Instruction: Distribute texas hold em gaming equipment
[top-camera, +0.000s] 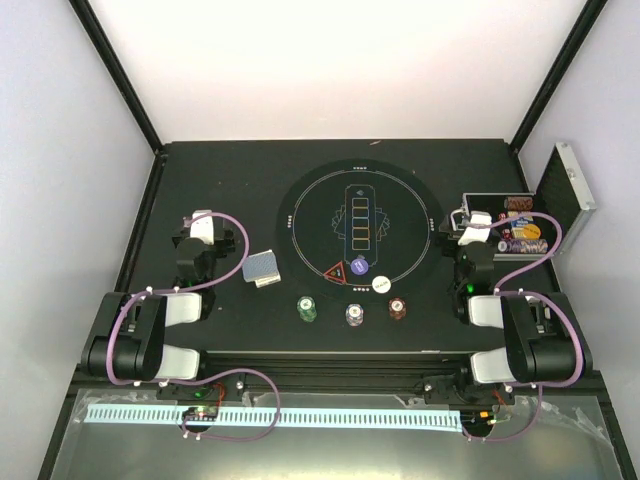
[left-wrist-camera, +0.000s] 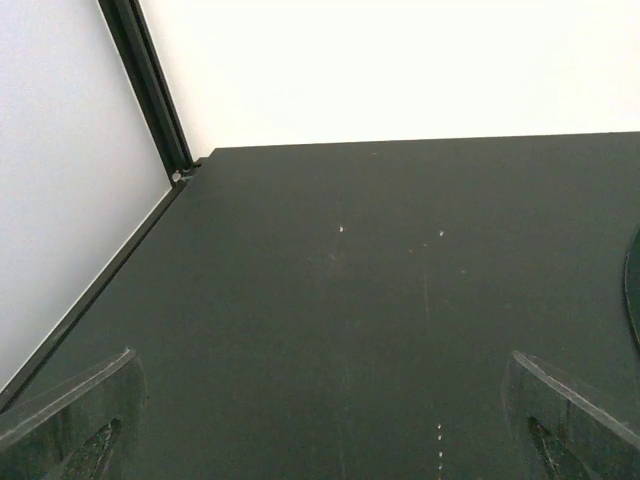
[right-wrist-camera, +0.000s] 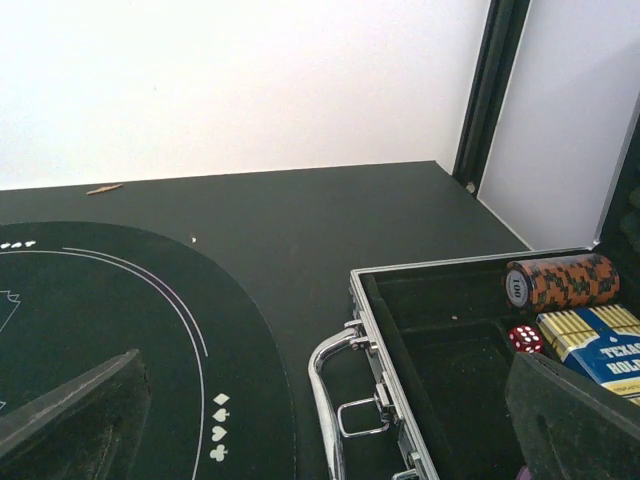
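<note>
A small deck of grey-blue-backed cards (top-camera: 262, 268) lies left of the round black mat (top-camera: 300, 215). On the mat's near edge sit a red triangle marker (top-camera: 335, 272), a purple button (top-camera: 359, 266) and a white button (top-camera: 381, 284). In front of the mat stand three short chip stacks: green (top-camera: 307, 309), white (top-camera: 354, 315) and brown-red (top-camera: 397, 307). My left gripper (top-camera: 206, 228) hovers left of the cards, open, its fingers (left-wrist-camera: 70, 420) wide over bare table. My right gripper (top-camera: 473, 230) is open above the case's handle (right-wrist-camera: 340, 400), holding nothing.
The silver case (top-camera: 470, 200) stands open at the right, lid (top-camera: 565, 190) upright. It holds an orange chip roll (right-wrist-camera: 560, 282), a red die (right-wrist-camera: 523, 338) and a blue-and-yellow card box (right-wrist-camera: 600, 345). The mat's edge (right-wrist-camera: 230, 400) runs beside the case. Black frame posts stand at the back corners.
</note>
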